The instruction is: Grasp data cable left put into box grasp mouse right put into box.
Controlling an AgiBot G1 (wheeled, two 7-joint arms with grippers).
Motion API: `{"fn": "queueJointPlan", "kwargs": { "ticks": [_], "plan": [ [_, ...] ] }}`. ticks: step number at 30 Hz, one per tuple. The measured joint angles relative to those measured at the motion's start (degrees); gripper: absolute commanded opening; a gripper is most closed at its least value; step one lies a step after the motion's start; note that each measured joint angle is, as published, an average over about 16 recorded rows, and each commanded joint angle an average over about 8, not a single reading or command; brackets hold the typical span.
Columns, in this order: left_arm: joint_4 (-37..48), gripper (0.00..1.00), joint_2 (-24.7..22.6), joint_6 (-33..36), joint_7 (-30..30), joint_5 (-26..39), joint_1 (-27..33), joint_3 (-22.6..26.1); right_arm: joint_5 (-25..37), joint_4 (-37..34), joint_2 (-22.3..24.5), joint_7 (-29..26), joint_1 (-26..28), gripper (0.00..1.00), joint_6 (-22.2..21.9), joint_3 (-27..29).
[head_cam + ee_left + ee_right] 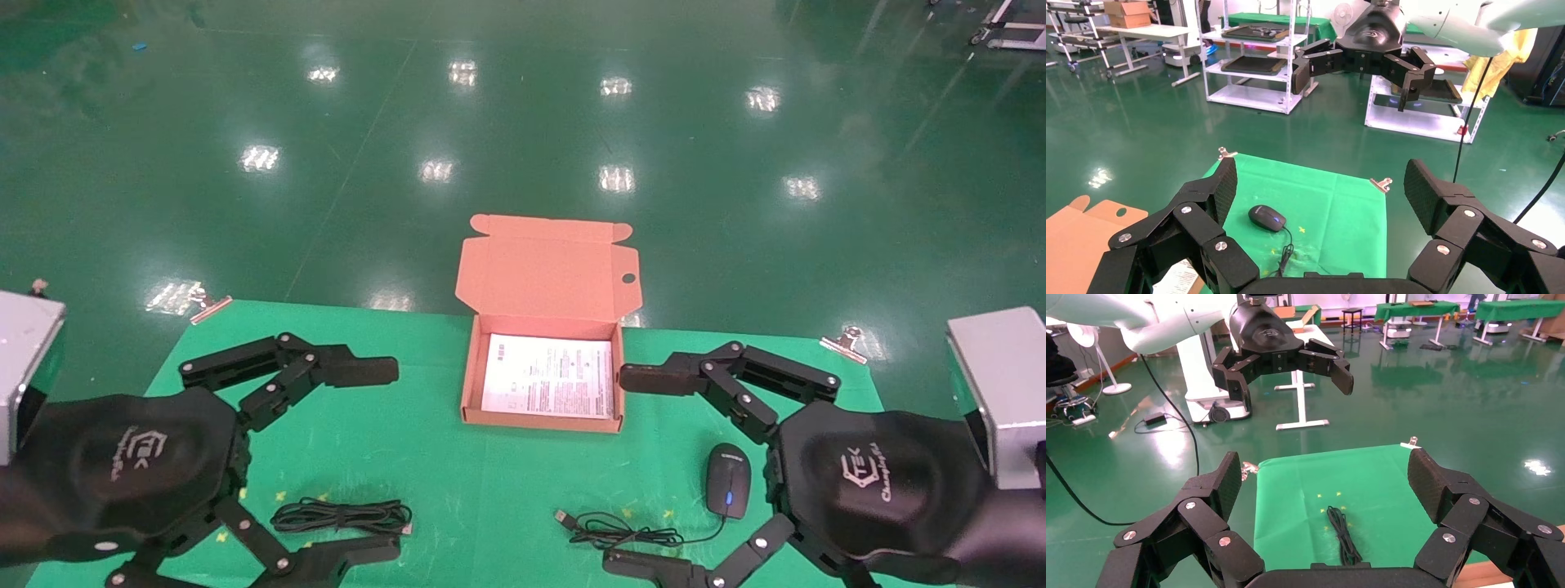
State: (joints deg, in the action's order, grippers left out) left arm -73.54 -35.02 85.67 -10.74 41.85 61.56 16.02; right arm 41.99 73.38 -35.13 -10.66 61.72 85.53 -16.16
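Nothing has been packed yet: the cable (341,516) and mouse (728,480) lie on the table (458,482) near the box (542,416), with the left claw (364,461) and right claw (633,472) spread empty.

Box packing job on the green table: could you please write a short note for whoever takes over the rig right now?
Left gripper: open, holding nothing, hanging over the table's left side.
Right gripper: open, holding nothing, over the right side.
Data cable: coiled on the green cloth, under the left gripper.
Mouse: on the cloth by the right gripper, cord loose beside it.
Box: open at centre, only a printed sheet inside.
Done: nothing. Left: both items.
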Motion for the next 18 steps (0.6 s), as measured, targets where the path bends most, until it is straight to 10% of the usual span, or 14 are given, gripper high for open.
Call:
{"fn": "queueJointPlan", "kwargs": {
  "ticks": [18],
  "plan": [
    [-0.24, 1.00, 0.15, 0.03, 0.03, 1.27, 0.34, 0.48, 0.76, 0.15, 0.25, 0.31, 0.10, 1.00, -0.17, -0.08]
  ]
}}
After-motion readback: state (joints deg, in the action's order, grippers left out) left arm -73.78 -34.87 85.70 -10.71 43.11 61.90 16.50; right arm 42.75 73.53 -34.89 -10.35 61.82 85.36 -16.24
